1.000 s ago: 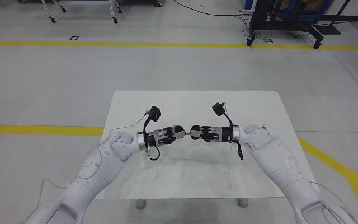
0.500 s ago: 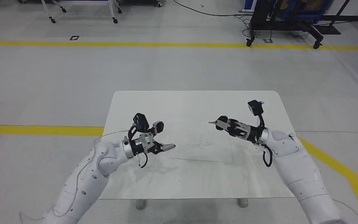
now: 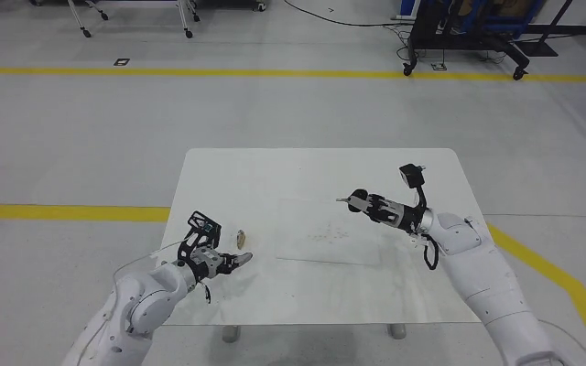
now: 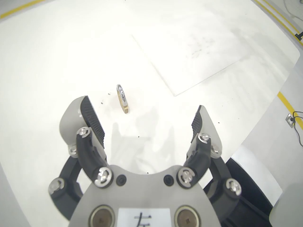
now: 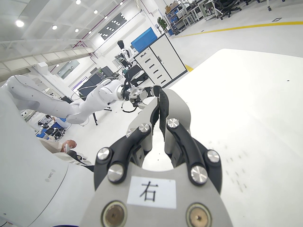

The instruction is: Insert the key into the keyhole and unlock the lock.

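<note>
Your left gripper (image 4: 142, 109) hangs spread wide just above the table (image 3: 403, 174), holding nothing. The lock (image 4: 123, 98) sits on the tabletop just beyond its fingertips, apparently on its narrow edge. It looks like a small brass padlock: rigid, dense for its size, and smooth enough to skid or tip if nudged. Take it across the flat brass faces of the body, away from the silver shackle, and leave the keyhole end free. Your right gripper (image 3: 355, 199) is well apart over the table's right half, pinched tight on what seems to be the key (image 3: 341, 199). The key is thin and stiff, and it may twist between the pads.
</note>
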Available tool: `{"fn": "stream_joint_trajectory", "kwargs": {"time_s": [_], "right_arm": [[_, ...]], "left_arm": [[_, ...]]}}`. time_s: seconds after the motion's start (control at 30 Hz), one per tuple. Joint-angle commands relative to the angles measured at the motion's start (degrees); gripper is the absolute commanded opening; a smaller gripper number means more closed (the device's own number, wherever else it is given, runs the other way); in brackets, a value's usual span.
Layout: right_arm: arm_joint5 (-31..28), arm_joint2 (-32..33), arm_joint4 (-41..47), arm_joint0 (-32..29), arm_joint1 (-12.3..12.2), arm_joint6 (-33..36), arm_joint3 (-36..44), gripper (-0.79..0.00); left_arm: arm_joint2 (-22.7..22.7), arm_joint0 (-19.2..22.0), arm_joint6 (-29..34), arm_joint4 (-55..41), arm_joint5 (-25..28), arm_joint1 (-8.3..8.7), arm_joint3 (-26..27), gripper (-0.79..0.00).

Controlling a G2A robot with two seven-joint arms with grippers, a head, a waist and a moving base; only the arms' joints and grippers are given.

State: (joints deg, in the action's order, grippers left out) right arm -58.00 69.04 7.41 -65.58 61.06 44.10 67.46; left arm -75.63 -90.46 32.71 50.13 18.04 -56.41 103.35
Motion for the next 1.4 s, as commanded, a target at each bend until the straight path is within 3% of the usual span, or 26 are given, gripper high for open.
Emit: {"fn": "stream_joint_trajectory", "kwargs": {"time_s": [0.0, 0.4, 0.43, 0.57, 0.6, 0.63, 0.67, 0.9, 1.37], "right_arm": [[0.0, -0.4, 0.4, 0.3, 0.1, -0.2, -0.5, -0.785], [0.0, -0.4, 0.4, 0.3, 0.1, -0.2, -0.5, -0.785], [0.0, -0.4, 0.4, 0.3, 0.1, -0.2, -0.5, -0.785], [0.0, -0.4, 0.4, 0.3, 0.1, -0.2, -0.5, -0.785], [0.0, -0.4, 0.4, 0.3, 0.1, -0.2, -0.5, -0.785], [0.0, -0.4, 0.4, 0.3, 0.1, -0.2, -0.5, -0.785], [0.0, -0.4, 0.4, 0.3, 0.1, -0.2, -0.5, -0.785], [0.0, -0.4, 0.4, 0.3, 0.1, -0.2, -0.5, -0.785], [0.0, -0.4, 0.4, 0.3, 0.1, -0.2, -0.5, -0.785]], "left_arm": [[1.5, 1.9, 0.9, -0.5, -1.2, -0.32, -1.4, -0.099], [9.0, 11.7, 4.5, 2.5, -7.3, -2.20, -9.0, -0.311], [9.5, 12.2, 5.0, 2.5, -7.4, -2.32, -9.3, -0.416], [10.8, 13.3, 6.3, 2.8, -8.7, -2.72, -9.8, -0.588], [11.1, 13.4, 7.0, 3.1, -9.0, -2.77, -9.9, -0.588], [11.4, 13.6, 7.5, 3.3, -9.3, -2.84, -9.9, -0.736], [11.6, 13.7, 7.7, 3.3, -9.5, -2.90, -9.9, -0.785], [12.6, 14.3, 10.1, 5.2, -12.3, -3.24, -10.3, -0.785], [12.2, 14.0, 3.7, 6.1, -10.3, -3.49, -9.7, -0.785]]}}
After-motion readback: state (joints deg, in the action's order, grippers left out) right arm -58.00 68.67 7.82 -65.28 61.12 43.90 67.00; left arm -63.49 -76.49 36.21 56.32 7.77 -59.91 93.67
